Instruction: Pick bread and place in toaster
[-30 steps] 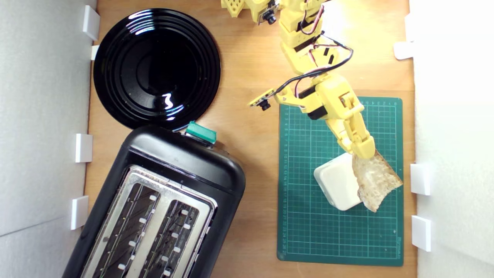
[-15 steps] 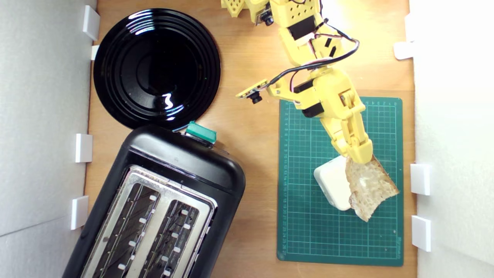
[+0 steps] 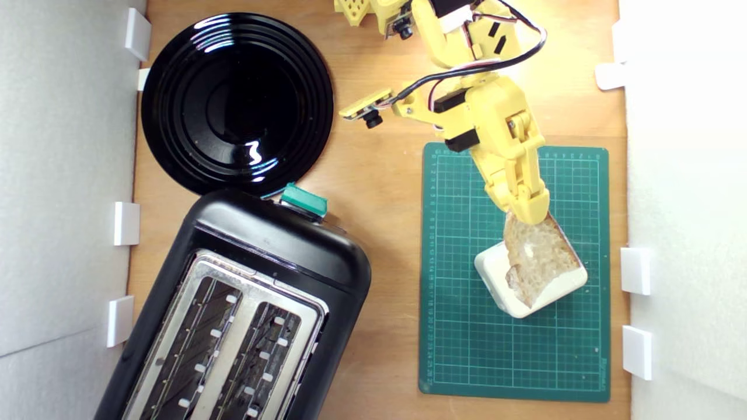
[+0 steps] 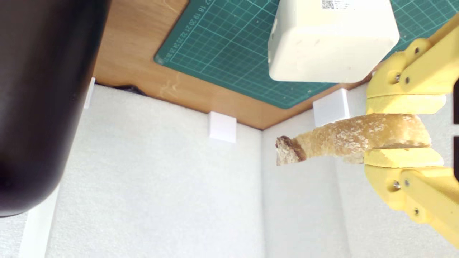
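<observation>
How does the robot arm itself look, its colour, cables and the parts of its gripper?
The arm is bright yellow plastic with black motor blocks and small screws. Black, red and white cables loop along it. A small camera sticks out on a yellow bracket. The gripper has two blunt yellow fingers.

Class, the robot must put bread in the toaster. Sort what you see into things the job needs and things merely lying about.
Needed: bread, held in the gripper; toaster.
Lying about: black plate; cream-white block; green cutting mat.
</observation>
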You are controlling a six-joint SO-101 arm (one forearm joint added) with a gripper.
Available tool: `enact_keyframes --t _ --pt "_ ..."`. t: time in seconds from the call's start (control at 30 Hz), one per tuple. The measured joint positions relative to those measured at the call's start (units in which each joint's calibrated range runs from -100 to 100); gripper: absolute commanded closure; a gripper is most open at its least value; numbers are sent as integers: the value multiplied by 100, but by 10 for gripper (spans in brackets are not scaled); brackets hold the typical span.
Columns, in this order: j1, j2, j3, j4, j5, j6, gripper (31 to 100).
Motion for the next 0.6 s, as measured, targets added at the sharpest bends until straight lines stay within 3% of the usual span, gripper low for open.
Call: enact_keyframes --t 0.23,0.47,0.6 --pt "293 -59 -888 9 729 88 747" --pt "366 -67 -1442 0 746 926 747" --pt "522 -67 -1442 0 1008 1030 747"
